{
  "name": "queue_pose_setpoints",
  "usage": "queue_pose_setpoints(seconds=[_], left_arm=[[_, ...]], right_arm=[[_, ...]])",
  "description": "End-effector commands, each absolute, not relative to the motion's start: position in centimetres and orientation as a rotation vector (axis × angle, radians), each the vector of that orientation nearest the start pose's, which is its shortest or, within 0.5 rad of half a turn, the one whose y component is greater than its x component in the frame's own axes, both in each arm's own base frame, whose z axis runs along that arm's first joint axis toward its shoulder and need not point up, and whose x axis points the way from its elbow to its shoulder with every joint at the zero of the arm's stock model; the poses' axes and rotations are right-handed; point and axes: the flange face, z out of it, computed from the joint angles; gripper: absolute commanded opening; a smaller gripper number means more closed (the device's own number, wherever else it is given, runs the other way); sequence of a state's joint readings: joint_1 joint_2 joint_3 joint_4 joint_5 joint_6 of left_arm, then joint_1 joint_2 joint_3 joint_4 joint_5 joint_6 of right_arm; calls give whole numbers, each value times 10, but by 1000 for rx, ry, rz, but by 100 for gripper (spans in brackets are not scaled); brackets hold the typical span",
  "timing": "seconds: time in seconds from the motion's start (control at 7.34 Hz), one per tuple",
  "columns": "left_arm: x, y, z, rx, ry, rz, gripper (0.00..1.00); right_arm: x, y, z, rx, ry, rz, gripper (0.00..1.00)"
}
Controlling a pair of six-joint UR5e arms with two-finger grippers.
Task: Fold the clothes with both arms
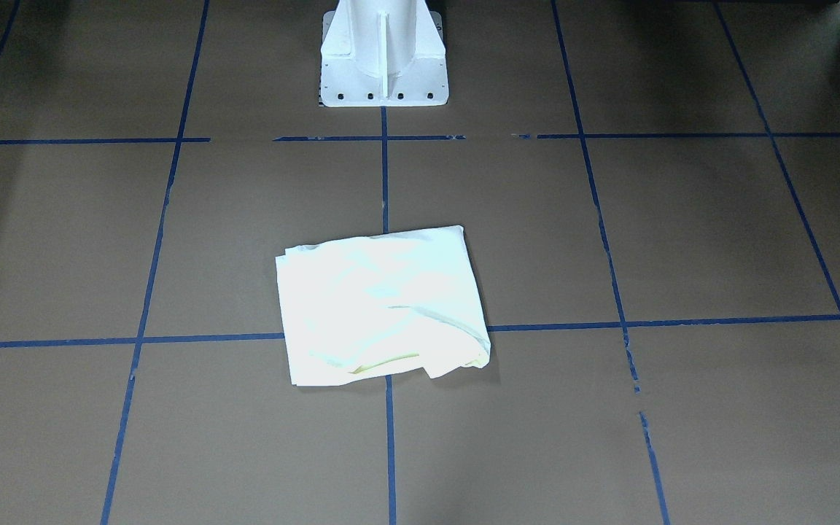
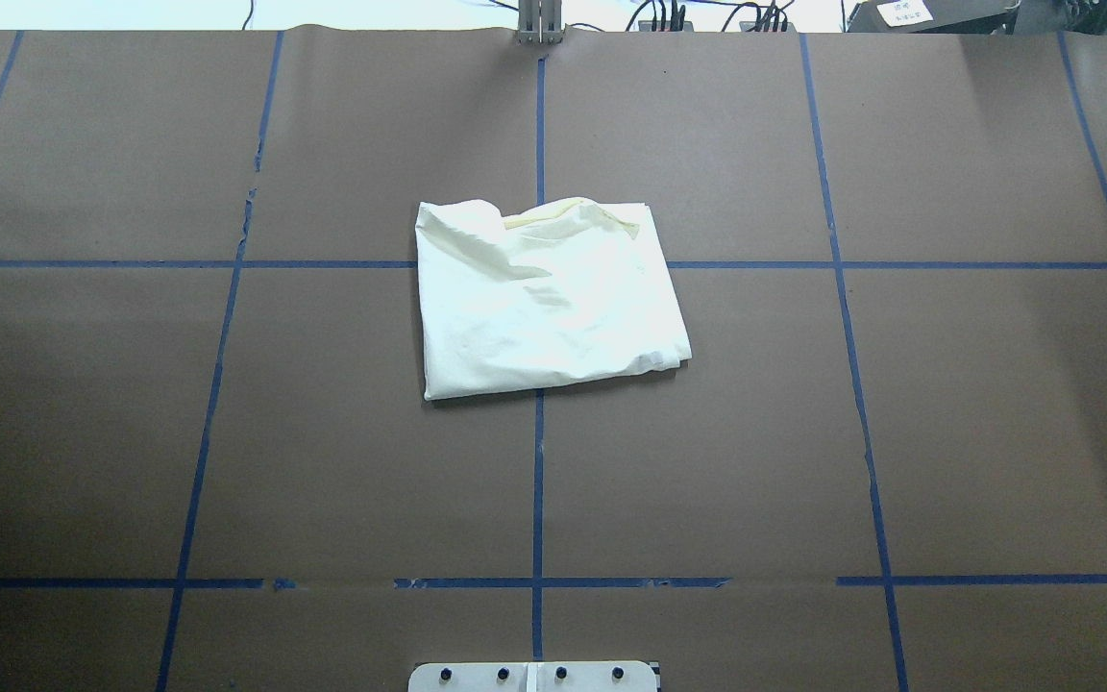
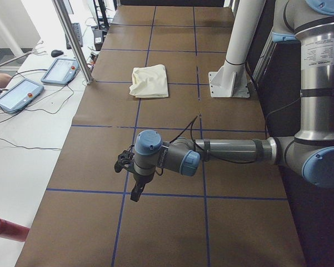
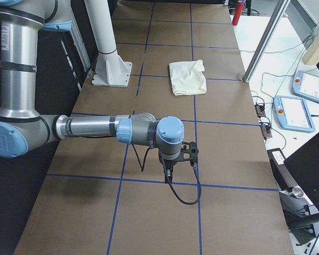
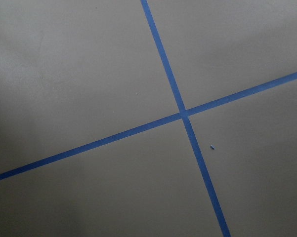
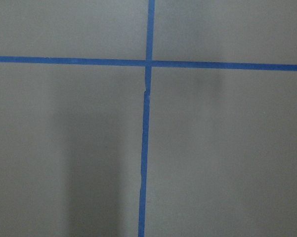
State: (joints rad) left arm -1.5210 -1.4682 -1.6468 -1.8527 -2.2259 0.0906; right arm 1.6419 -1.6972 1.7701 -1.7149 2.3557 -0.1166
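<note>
**The shirt looks folded, and both arms hang far from it**

The cream shirt (image 2: 549,298) lies in a small flat square near the middle of the brown surface (image 2: 227,432), where two blue tape lines (image 2: 538,481) cross. Seen from overhead, it sits a little toward 12 o'clock from the middle. No sleeves stick out and only plain cloth shows. I think the folding is nearly all done. What may be left is tidying: the edge at 12 o'clock is bumpy and shows layers, and the corner at 4 o'clock pokes out a bit.

The left end effector (image 3: 135,192) hangs over bare surface, with the shirt far off at 12 o'clock in the left side view. The right end effector (image 4: 170,169) does the same at the other end. Neither touches the shirt. They show only from the side, so I cannot tell if their fingers are spread or pressed together. Both wrist cameras see just brown surface and blue tape
</note>
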Motion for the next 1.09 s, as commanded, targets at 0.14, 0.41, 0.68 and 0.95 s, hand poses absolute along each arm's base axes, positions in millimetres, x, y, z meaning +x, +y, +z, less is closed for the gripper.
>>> queue_pose_setpoints(seconds=[0.14, 0.41, 0.68, 0.95], left_arm=[[-48, -462, 643, 218, 673, 207, 99], [-47, -455, 643, 164, 720, 186, 99], [-49, -409, 625, 149, 719, 183, 99], [-48, -410, 626, 137, 719, 184, 99]], right_arm=[[94, -427, 649, -25, -784, -2, 100], [93, -429, 648, -22, -787, -5, 100], [93, -430, 647, -11, -786, -9, 100], [93, -433, 650, 18, -784, -20, 100]])
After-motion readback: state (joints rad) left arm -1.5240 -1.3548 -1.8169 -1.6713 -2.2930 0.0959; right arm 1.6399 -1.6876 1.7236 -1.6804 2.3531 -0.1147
